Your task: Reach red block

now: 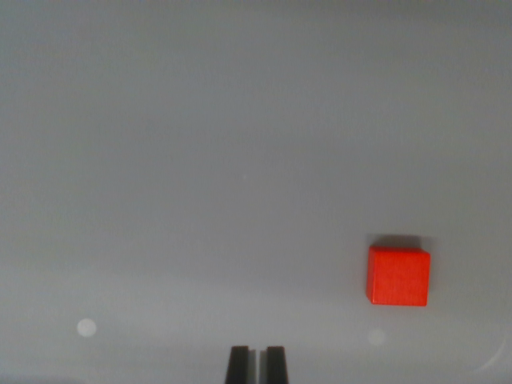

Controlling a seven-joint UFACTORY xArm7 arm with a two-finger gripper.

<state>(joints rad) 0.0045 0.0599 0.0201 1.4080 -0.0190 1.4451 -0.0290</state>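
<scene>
A red block (398, 276) lies on the grey surface toward the wrist view's lower right, showing a square face with a thin shadow along its top edge. My gripper (257, 356) pokes in at the bottom centre as two dark fingertips with only a narrow slit between them, so it is shut and holds nothing. The block sits well to the wrist view's right of the fingertips and slightly above them, with bare surface in between.
The plain grey surface (240, 144) fills the rest of the view. A faint pale round spot (86, 327) shows at the lower left, and a light curved mark (498, 358) crosses the bottom right corner.
</scene>
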